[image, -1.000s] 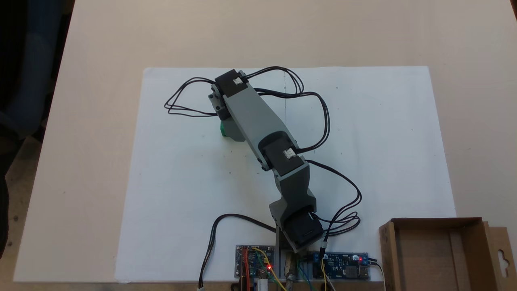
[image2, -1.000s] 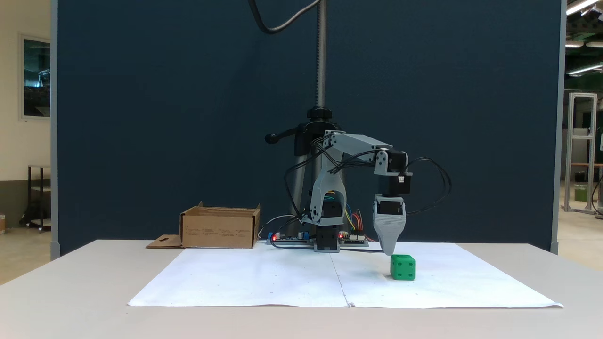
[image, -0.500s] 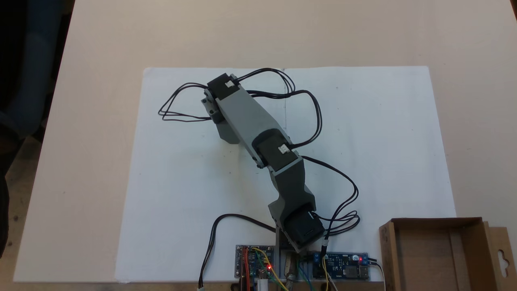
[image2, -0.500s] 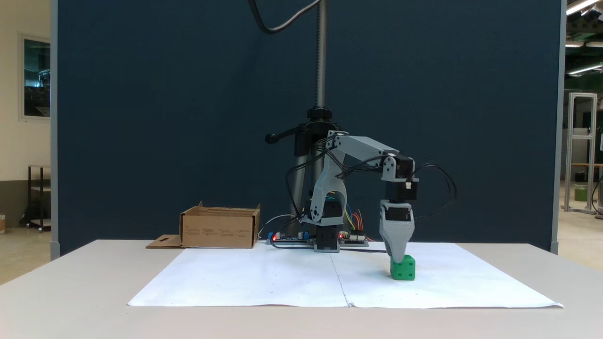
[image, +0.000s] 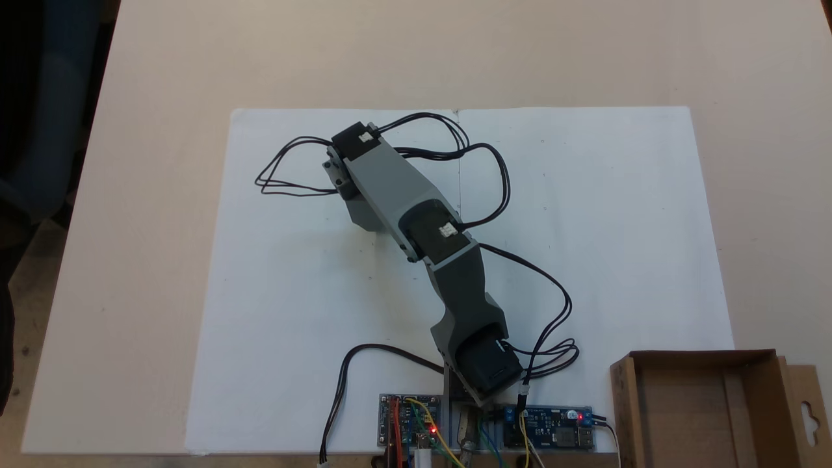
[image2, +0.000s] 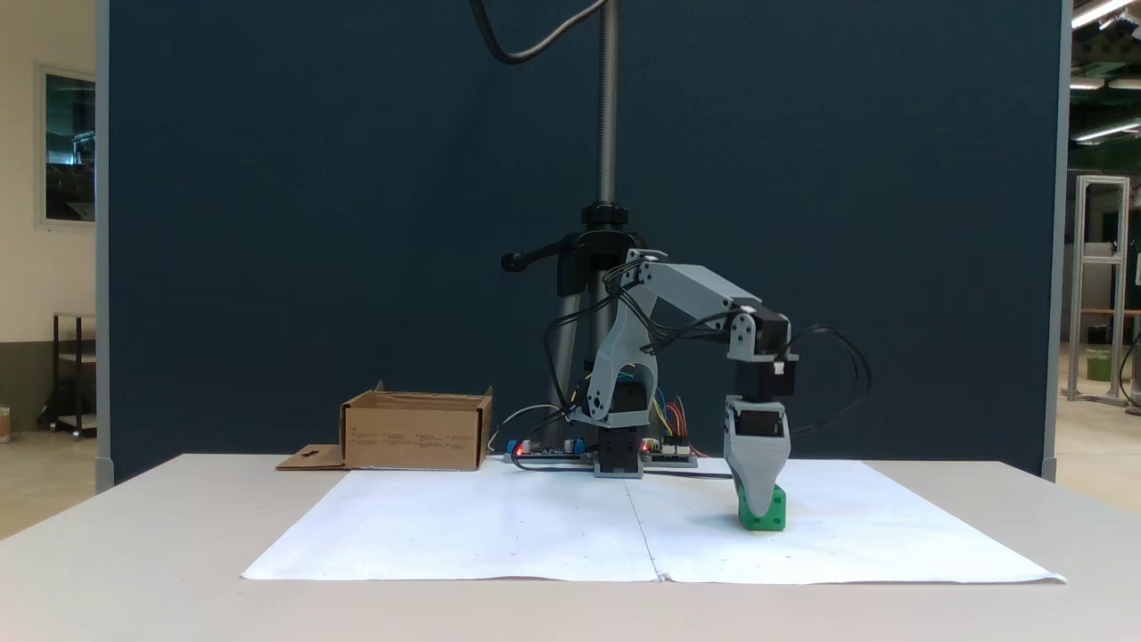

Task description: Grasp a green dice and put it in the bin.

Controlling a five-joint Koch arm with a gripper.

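— Where is the green dice (image2: 771,515)?

— It sits on the white paper (image2: 499,526) on the table (image2: 134,553). In a fixed view from the side it is on the right half of the paper, near the front.

— What is touching it?

— The tool (image2: 756,510) points down at a slant and reaches over the dice. Its gray tip covers the middle of the dice, so only the left and right edges and the bottom show green.

— Is the tool holding the dice?

— I cannot tell. From the side, one gray jaw hides the other. From above, the gray arm (image: 396,195) covers the tool and the dice.

— Where is the bin (image2: 417,432)?

— It is the brown cardboard box. From the side it stands far to the left of the dice, at the back edge of the paper. From above, the bin (image: 702,416) is in the bottom right corner, and its inside shows bare cardboard. Its flap (image: 806,409) with the slot sticks out on the right.

— What else is there?

— Black wires (image: 292,175) loop out from the arm. Small circuit boards (image: 416,422) with red lights sit by the arm's base. A dark blue wall (image2: 312,223) stands behind the table.
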